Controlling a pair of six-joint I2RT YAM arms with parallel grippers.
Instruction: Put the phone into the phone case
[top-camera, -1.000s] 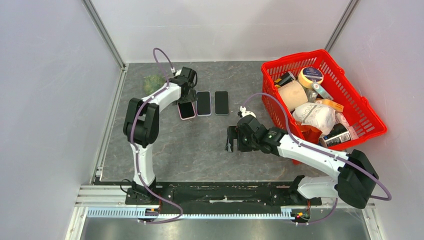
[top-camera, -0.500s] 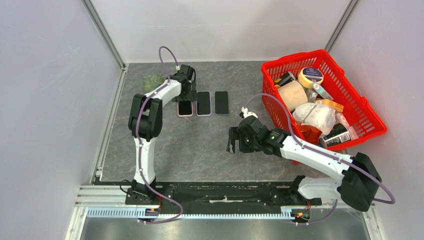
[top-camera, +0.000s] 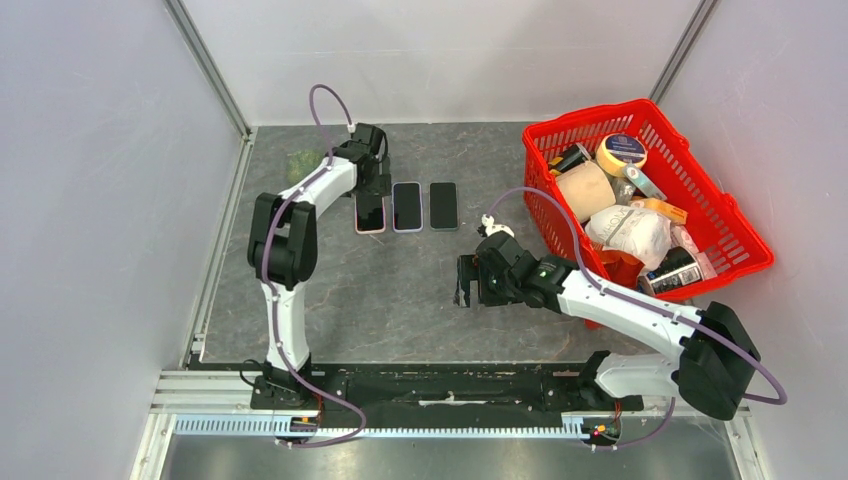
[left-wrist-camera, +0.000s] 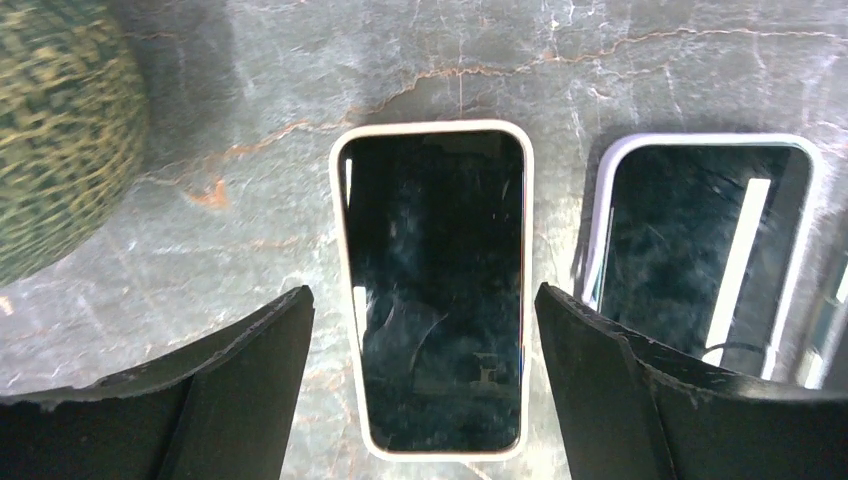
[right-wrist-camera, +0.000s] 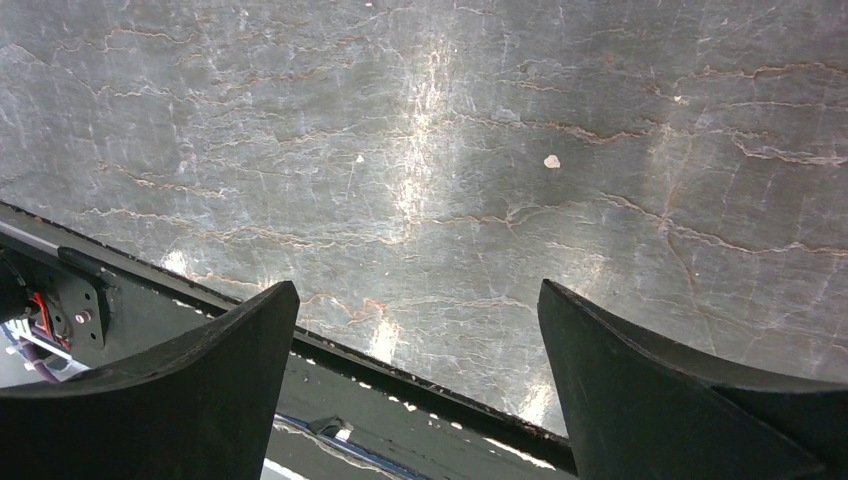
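The black-screened phone (left-wrist-camera: 432, 250) lies flat inside its pale pink soft case (left-wrist-camera: 430, 126) on the grey marbled tabletop (left-wrist-camera: 620, 60). It sits between the fingers of my left gripper (left-wrist-camera: 422, 330), which are spread wide and empty (a lavender-rimmed phone (left-wrist-camera: 700, 250) is just beside). The phone looks seated to me, so next I'd press any raised corner flush. My right gripper (right-wrist-camera: 420, 330) also hangs wide open.

Flat rectangular black-screened phones on the single grey veined stone surface (top-camera: 400, 290): three in all, namely the pink-rimmed phone (top-camera: 370, 212), the lilac-rimmed phone (top-camera: 407, 206) and the dark-edged phone (top-camera: 443, 205). Red plastic mesh basket (top-camera: 537, 180): one, its mixed contents too heaped to count reliably. Round mottled green-and-yellow object (top-camera: 303, 160): one; white-and-black jointed robot arms: two, left arm (top-camera: 325, 185) and right arm (top-camera: 620, 305).
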